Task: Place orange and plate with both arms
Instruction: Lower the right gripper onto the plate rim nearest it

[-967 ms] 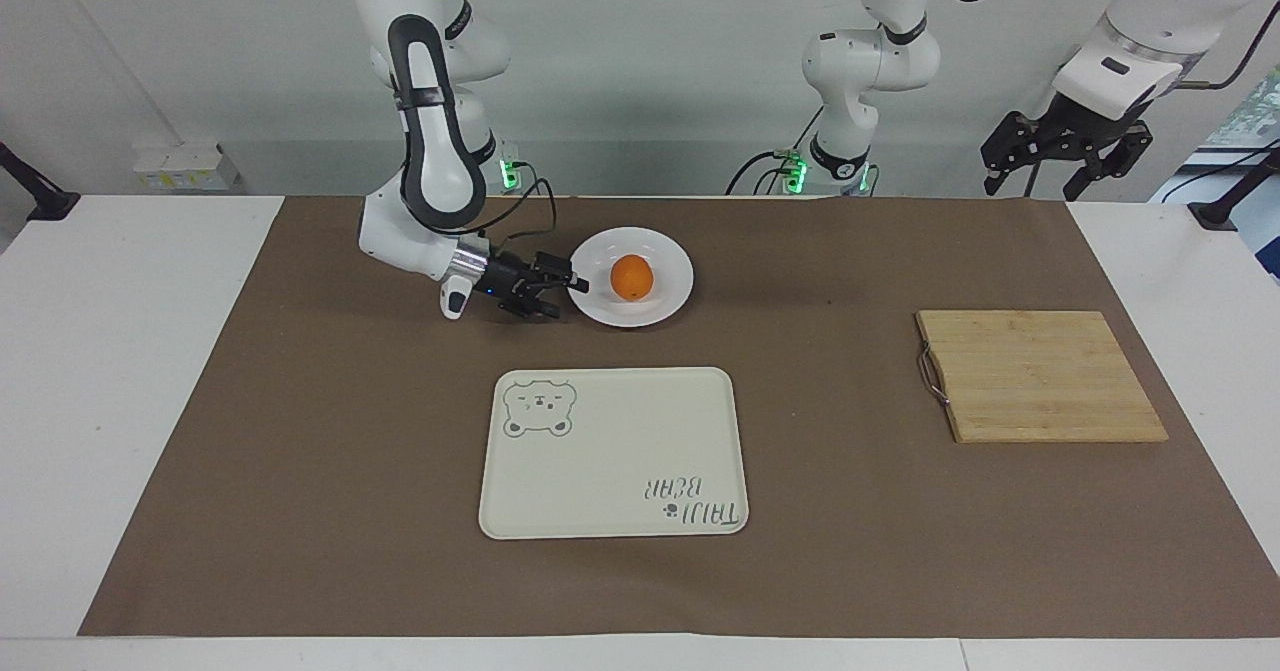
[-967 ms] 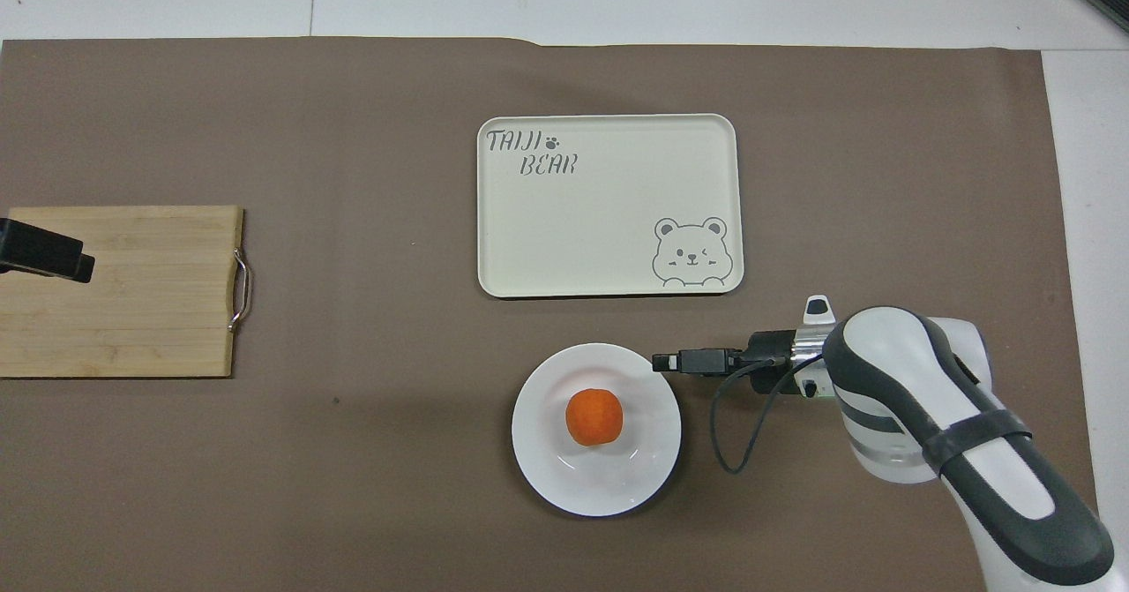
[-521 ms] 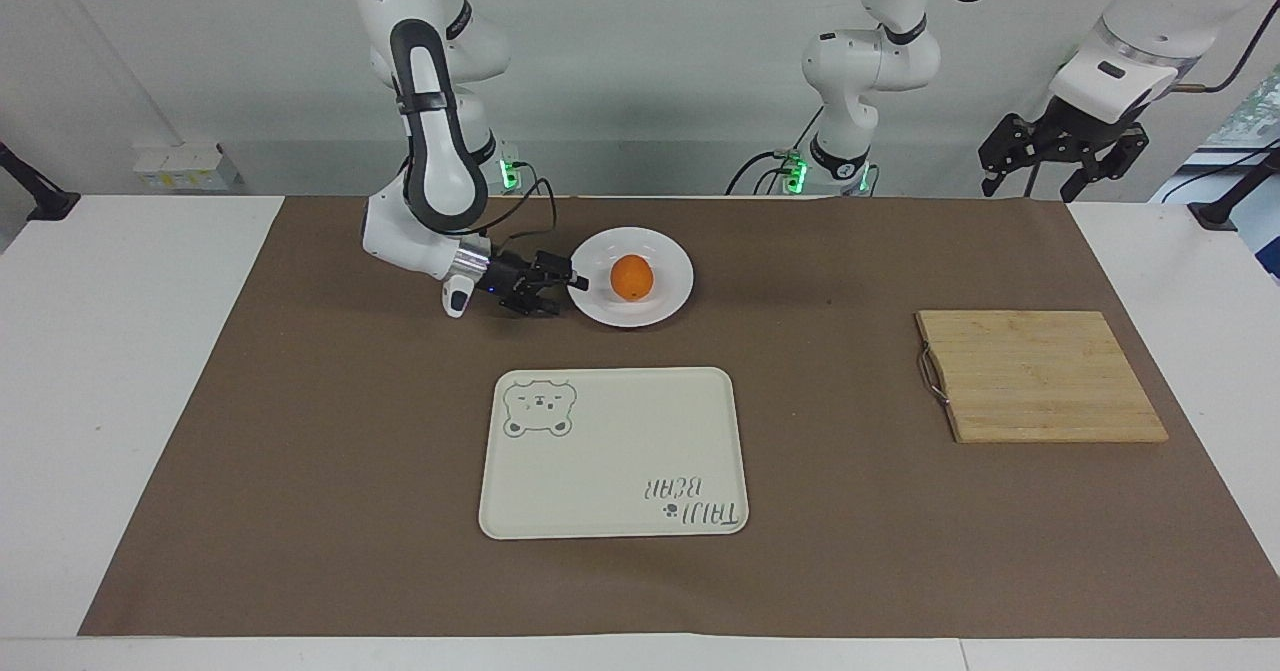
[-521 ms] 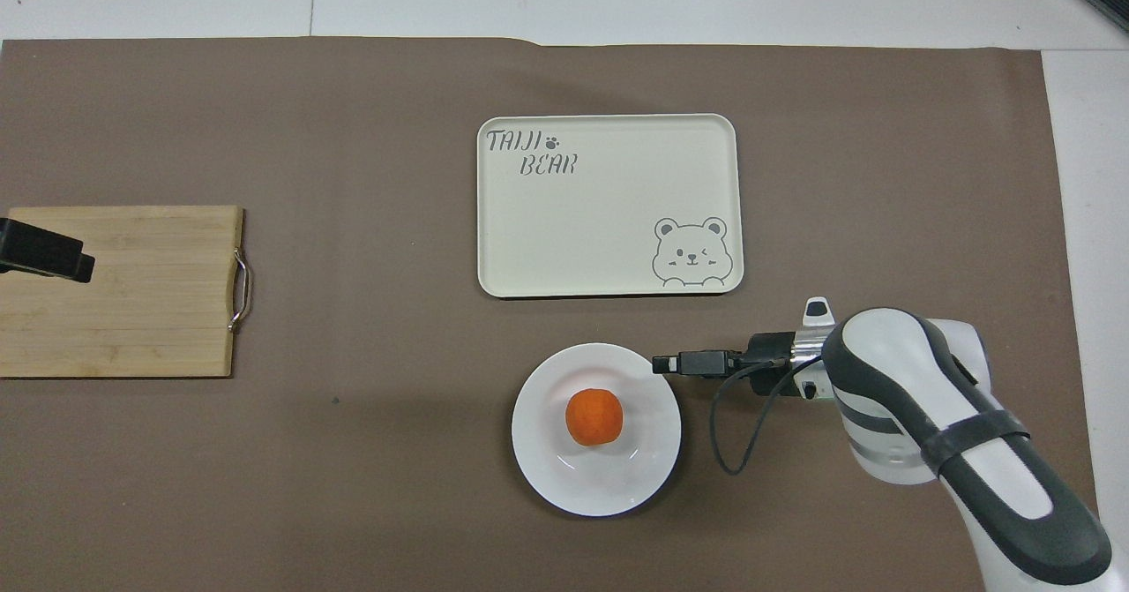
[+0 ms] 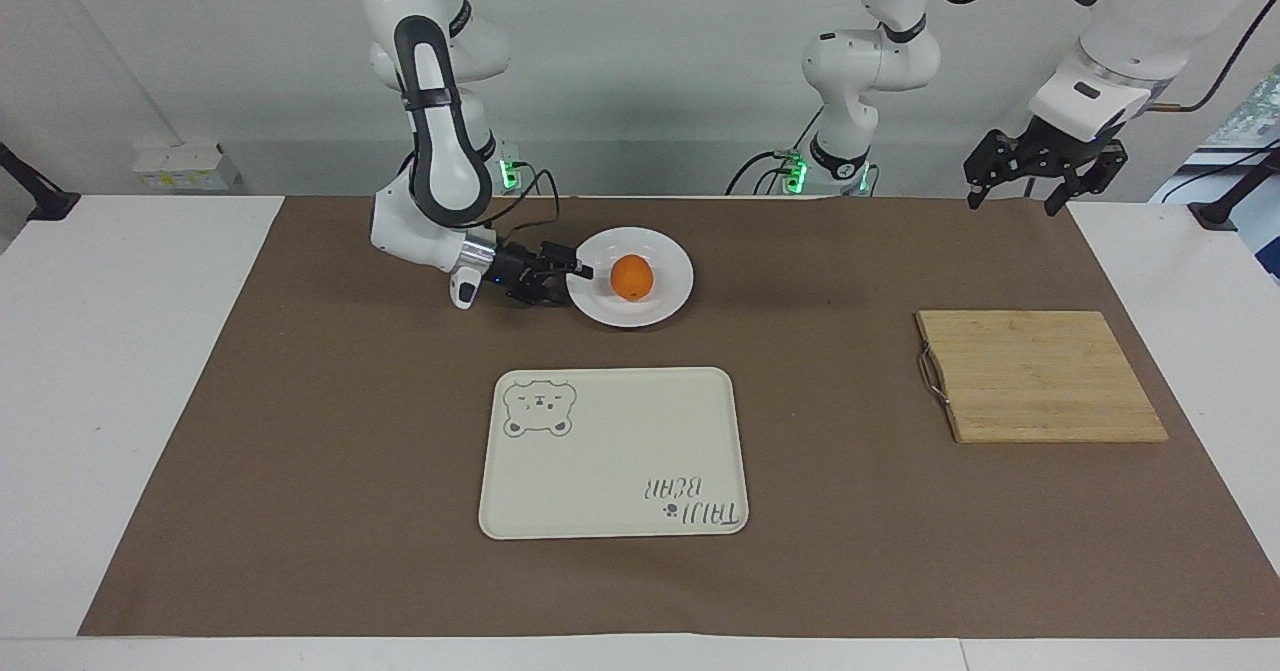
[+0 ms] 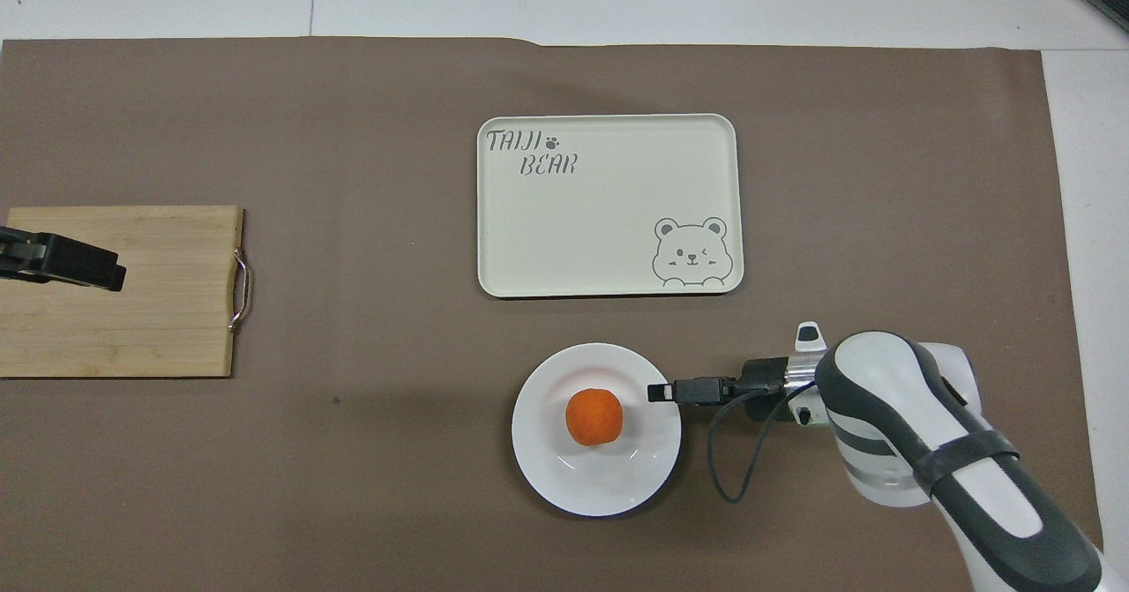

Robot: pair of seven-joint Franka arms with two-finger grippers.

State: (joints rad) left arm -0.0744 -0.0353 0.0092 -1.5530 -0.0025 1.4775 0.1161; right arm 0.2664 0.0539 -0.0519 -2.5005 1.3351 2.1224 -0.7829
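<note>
The orange sits in the middle of the white plate, which rests on the brown mat close to the robots. My right gripper lies low and level, open, with its fingertips at the plate's rim on the right arm's side. Its upper finger reaches just over the rim; I cannot tell whether it touches. My left gripper hangs open and empty, high over the left arm's end of the table, above the cutting board.
A cream tray with a bear print lies farther from the robots than the plate. A bamboo cutting board with a metal handle lies toward the left arm's end. Brown paper covers the table.
My right gripper has slid along the plate's edge toward the robots and its tips now reach the rim. The left gripper has drifted a little toward the table's middle. Plate and orange have not moved.
</note>
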